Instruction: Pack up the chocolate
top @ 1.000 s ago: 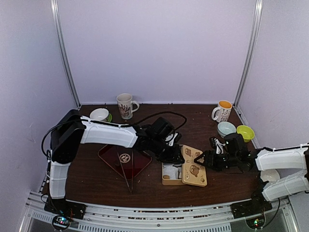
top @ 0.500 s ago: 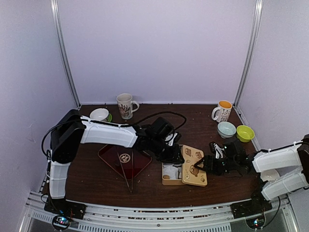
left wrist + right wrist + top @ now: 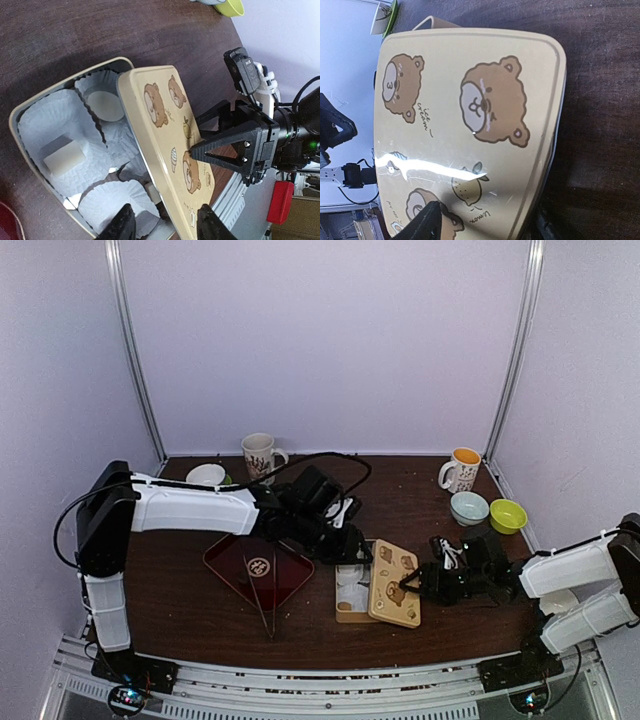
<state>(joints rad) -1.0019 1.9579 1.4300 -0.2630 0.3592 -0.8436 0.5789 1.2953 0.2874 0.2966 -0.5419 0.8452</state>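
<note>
Dark wooden desk [image 3: 180,590]: left hand [image 3: 165,227] has withdrawn, spread, leaving a cream chocolate cube [image 3: 62,157] inside the tan tin [image 3: 348,617]. The right hand [image 3: 195,135], also spread, slides the bear-printed lid [image 3: 160,130] over it.

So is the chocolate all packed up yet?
Not quite. Done: one cream-white chocolate sits in a paper liner inside the tin. In hand: the right gripper, jaws apart, touches the bear lid, which lies crooked over part of the tin. The left gripper hovers open above. Left: the round liner beside it looks empty, and the lid isn't on properly.
</note>
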